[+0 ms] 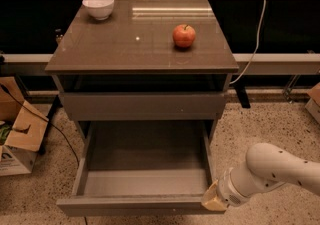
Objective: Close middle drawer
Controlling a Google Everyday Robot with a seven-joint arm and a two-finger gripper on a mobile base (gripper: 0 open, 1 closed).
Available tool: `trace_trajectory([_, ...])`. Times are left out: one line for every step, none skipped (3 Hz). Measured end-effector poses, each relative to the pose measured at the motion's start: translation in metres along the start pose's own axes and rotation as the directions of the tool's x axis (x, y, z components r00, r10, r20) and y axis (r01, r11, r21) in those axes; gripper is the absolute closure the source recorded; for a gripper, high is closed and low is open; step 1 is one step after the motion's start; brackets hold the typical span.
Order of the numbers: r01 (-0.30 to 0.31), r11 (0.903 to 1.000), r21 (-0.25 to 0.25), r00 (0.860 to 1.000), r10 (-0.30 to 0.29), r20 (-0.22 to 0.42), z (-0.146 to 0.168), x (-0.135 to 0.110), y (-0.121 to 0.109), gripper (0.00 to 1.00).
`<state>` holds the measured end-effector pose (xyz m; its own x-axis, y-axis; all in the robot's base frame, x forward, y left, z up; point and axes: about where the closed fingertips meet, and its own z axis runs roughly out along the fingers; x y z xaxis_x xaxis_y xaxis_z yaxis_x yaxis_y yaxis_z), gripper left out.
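Observation:
The middle drawer [145,164] is pulled far out of the grey cabinet, showing its empty shallow box. Its low flat front [135,206] runs along the bottom of the view. My gripper [215,200] sits at the end of the white arm, which comes in from the lower right. Its tan tip is at the right end of the drawer's front, touching or nearly touching that corner. The closed taller drawer front [145,106] is above the open drawer.
A red apple [184,36] and a white bowl [98,6] rest on the cabinet top [135,44]. Cardboard boxes [17,134] stand on the floor to the left. A white cable [255,39] hangs at the right. A speckled floor surrounds the cabinet.

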<state>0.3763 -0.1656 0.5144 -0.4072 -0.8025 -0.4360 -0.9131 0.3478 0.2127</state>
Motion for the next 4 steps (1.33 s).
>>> trace_trajectory([-0.061,0.9982,0.001,0.998,0.061,0.018,0.015,0.016,-0.002,1.0])
trace_trajectory([-0.135,0.9906,0.018,0.99,0.134,0.05,0.029,0.029,-0.006,1.0])
trace_trajectory([-0.185,0.9825,0.026,0.98,0.182,0.079,0.043,0.035,-0.012,1.0])
trace_trajectory([-0.231,0.9725,0.025,0.966,0.227,0.126,0.065,0.03,-0.03,1.0])
